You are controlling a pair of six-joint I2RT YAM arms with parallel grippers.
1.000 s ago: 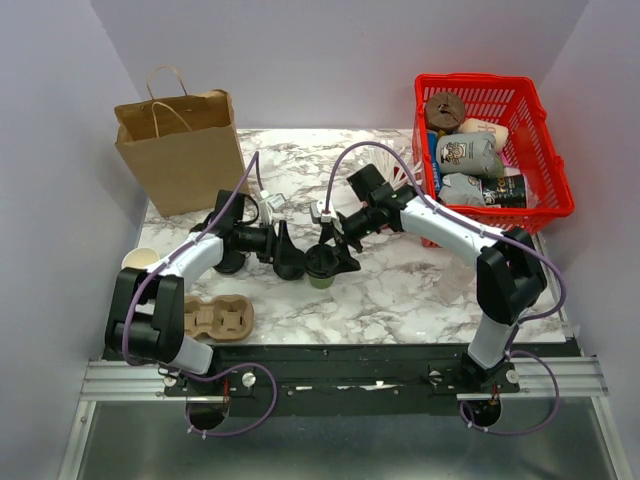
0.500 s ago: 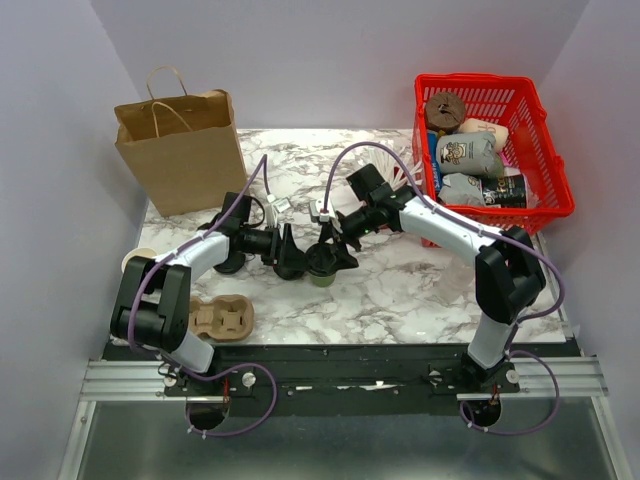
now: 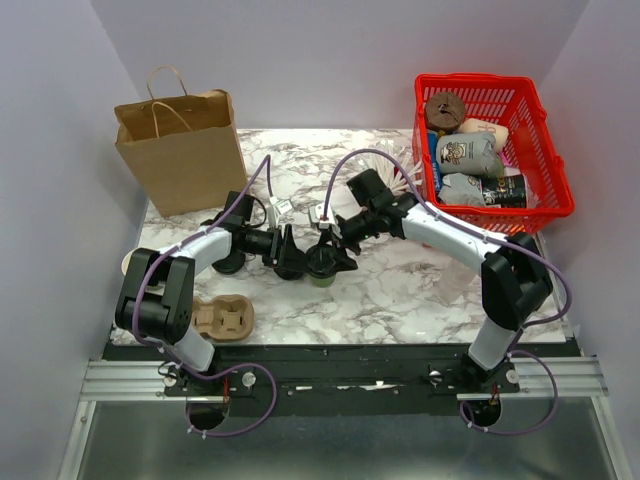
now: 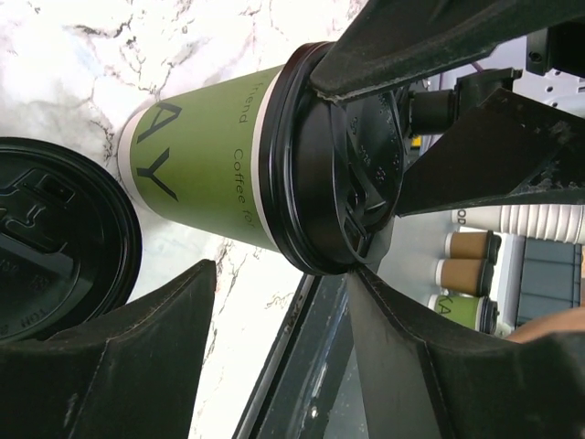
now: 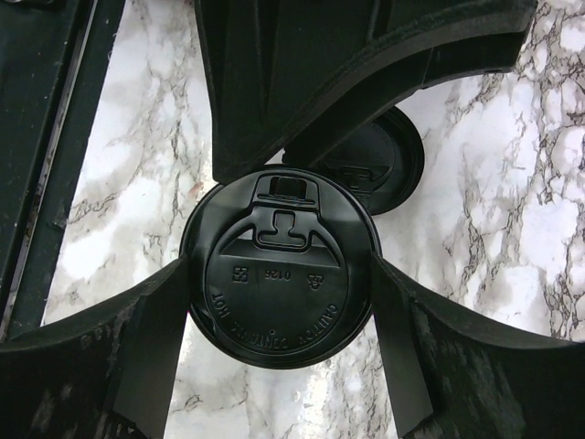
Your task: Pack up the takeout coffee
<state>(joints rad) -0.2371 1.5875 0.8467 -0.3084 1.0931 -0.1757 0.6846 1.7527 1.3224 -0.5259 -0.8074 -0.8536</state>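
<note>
The takeout coffee (image 3: 320, 281), an olive-green cup with a black lid (image 5: 280, 272), stands on the marble table left of centre. My right gripper (image 5: 277, 265) comes down over it from above. Its two fingers (image 5: 160, 320) press the lid's rim from opposite sides. In the left wrist view the cup (image 4: 196, 174) lies across the top of the frame. My left gripper (image 4: 279, 272) is open just beside the cup, with one fingertip (image 4: 366, 293) at the lid's edge. In the top view the left gripper (image 3: 291, 262) sits directly left of the cup.
A second black lid (image 4: 55, 242) lies close to the left of the cup. A brown paper bag (image 3: 180, 150) stands at the back left and a red basket (image 3: 545, 160) of goods at the back right. A cardboard cup carrier (image 3: 222, 318) lies near the front left edge.
The right gripper's jaws have narrowed onto the lid. The left gripper has edged a little closer to the cup, and the left elbow has swung.
</note>
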